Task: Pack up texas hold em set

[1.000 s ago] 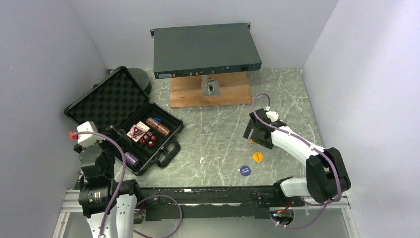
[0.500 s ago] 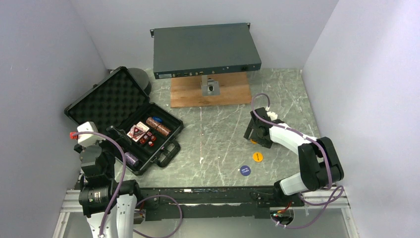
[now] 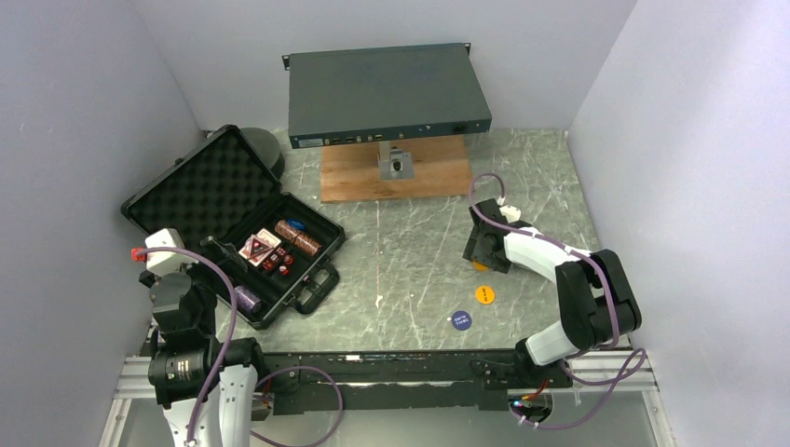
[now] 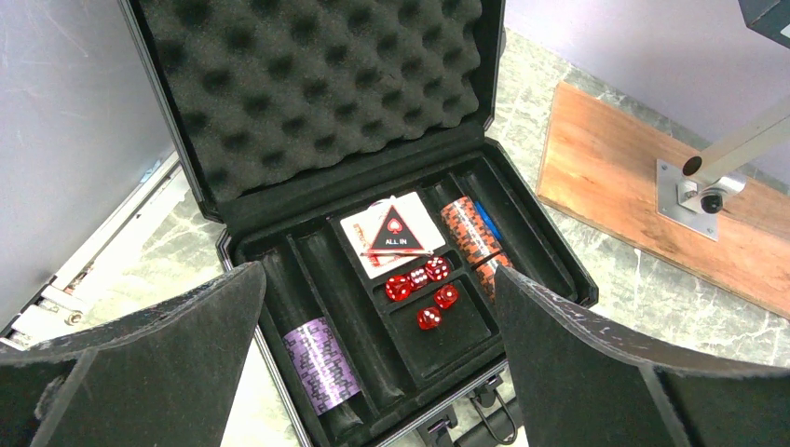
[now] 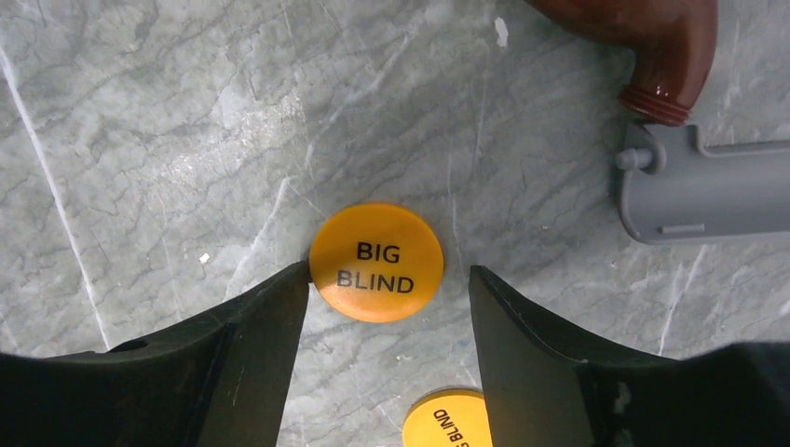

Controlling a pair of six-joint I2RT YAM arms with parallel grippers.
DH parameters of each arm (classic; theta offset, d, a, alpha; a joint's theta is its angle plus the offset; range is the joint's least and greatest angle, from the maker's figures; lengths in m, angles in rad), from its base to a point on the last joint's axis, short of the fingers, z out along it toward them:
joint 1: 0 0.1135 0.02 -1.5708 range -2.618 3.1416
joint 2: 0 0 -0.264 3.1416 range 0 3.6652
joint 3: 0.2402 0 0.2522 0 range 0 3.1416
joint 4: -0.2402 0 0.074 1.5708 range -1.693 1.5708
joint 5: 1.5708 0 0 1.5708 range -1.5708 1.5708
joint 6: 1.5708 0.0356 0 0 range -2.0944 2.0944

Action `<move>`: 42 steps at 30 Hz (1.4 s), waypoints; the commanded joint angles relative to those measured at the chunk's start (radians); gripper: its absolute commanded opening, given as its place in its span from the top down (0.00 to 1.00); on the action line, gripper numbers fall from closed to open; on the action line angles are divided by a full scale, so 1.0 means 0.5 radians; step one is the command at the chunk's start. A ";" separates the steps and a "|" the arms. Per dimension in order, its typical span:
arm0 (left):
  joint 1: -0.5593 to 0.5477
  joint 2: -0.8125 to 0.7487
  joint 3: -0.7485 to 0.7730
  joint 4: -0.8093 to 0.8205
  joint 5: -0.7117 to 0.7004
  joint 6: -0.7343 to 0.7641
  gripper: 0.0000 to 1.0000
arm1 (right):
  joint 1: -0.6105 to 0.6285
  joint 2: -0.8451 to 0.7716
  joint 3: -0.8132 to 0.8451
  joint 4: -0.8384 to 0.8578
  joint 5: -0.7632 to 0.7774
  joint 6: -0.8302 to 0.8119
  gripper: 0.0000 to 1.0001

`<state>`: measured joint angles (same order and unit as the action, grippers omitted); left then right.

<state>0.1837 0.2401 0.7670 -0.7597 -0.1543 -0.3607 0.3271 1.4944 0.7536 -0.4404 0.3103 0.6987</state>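
The black foam-lined case (image 3: 233, 223) lies open at the left. In the left wrist view it (image 4: 233, 223) holds a purple chip stack (image 4: 321, 365), an orange chip stack (image 4: 470, 233), an "ALL IN" card (image 4: 391, 233) and several red dice (image 4: 424, 289). My left gripper (image 4: 377, 279) is open and empty above the case's front. My right gripper (image 5: 388, 275) is open, low over the table, and straddles a yellow BIG BLIND disc (image 5: 375, 263). Its left fingertip touches the disc's edge. A second yellow disc (image 3: 485, 294) and a blue disc (image 3: 460, 319) lie nearer.
A dark grey rack unit (image 3: 387, 93) stands on a wooden board (image 3: 396, 172) at the back. A grey plastic part (image 5: 708, 191) and a brown tube (image 5: 652, 47) lie just beyond the BIG BLIND disc. Walls close in the left, right and back.
My right arm has drawn its elbow in and the gripper has shifted slightly right over the yellow disc. The left arm and the case have not moved.
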 commanded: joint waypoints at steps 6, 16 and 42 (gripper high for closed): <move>0.008 0.004 -0.003 0.087 0.014 0.016 0.00 | -0.017 0.119 0.001 0.123 -0.087 -0.061 0.37; 0.008 -0.010 -0.003 0.083 0.006 0.016 0.00 | -0.016 0.154 0.011 0.104 -0.132 -0.078 0.40; -0.002 -0.029 -0.003 0.090 0.009 0.013 0.00 | 0.129 0.112 0.138 0.331 -0.523 -0.271 0.63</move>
<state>0.1833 0.2390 0.7666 -0.7597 -0.1547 -0.3607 0.3359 1.5246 0.7753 -0.3199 0.1577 0.5892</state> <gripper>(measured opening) 0.996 0.510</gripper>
